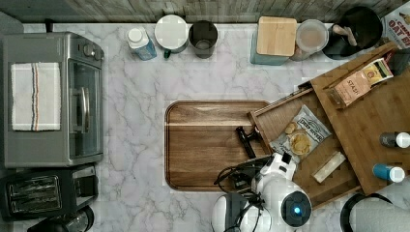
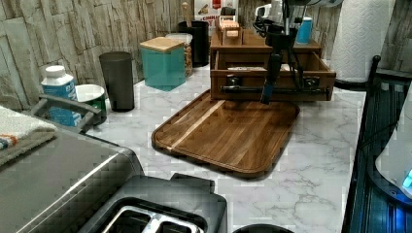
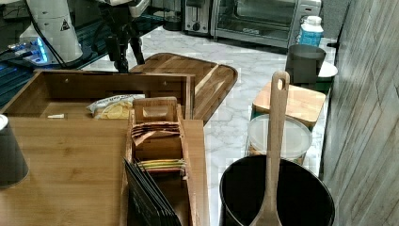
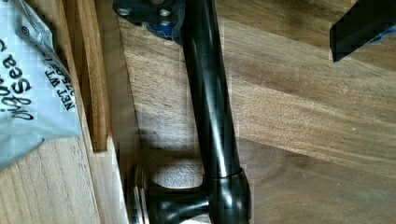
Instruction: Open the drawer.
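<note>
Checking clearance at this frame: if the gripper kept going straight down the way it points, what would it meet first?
The gripper points down at the drawer front, fingers open astride the black bar handle. Probably its palm would meet that handle first; otherwise the fingertips reach the cutting board. Depth is unclear.

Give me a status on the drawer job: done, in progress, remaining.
Done: the drawer is pulled well out of the wooden box, and its chip bag lies exposed; its front overhangs the cutting board. In hand: the gripper is at the black bar handle with its fingers spread either side, not clamped. Left: probably only backing the arm away, unless a fuller pull is wanted.
</note>
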Controlling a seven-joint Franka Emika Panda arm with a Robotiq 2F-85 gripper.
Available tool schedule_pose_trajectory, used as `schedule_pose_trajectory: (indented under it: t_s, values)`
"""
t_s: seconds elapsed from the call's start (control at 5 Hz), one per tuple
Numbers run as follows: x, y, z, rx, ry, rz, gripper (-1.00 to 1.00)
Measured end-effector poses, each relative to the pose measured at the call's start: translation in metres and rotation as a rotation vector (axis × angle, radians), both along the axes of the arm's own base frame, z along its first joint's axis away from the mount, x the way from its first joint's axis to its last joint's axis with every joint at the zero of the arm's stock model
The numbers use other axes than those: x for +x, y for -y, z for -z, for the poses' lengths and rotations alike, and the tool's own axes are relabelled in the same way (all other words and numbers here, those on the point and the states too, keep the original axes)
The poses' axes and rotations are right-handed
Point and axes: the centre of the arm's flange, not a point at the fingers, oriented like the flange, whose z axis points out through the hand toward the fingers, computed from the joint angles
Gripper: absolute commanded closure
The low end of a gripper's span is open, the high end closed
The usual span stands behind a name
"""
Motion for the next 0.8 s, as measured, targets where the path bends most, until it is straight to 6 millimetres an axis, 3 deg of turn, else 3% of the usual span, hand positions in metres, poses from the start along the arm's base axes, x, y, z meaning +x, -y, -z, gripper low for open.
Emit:
schedule_pose_trajectory:
  t_s: [0.8]
  values:
    - [0.0001,0.0015,0.0,0.011,0.02,0.048,-1.0]
